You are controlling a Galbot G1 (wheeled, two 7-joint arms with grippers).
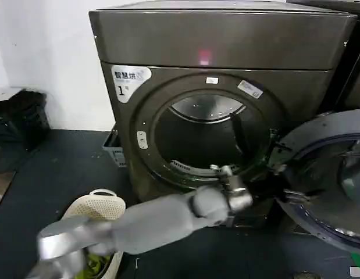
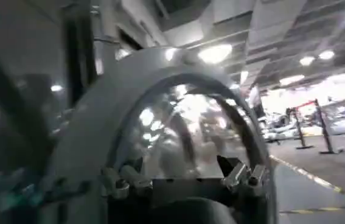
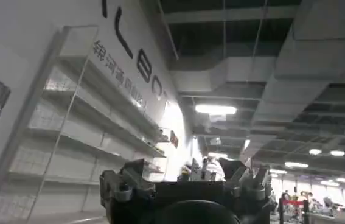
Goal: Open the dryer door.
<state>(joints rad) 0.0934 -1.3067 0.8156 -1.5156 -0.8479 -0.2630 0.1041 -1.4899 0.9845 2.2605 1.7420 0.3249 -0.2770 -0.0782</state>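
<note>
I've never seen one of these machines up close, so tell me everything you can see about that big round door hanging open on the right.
The dryer door is large and round, a wide grey plastic-looking ring around dark tinted glass. It is swung open to the right of the dryer, its inner side facing the head camera, leaving the drum opening uncovered. The left gripper reaches across to the door's near edge; actual contact cannot be made out. In the left wrist view the door looms close, its glass reflecting ceiling lights.

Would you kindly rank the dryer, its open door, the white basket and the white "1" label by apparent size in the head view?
1. Dryer
2. Dryer door, cut off at the frame edge
3. White basket, partly hidden behind the left arm
4. Label
</note>
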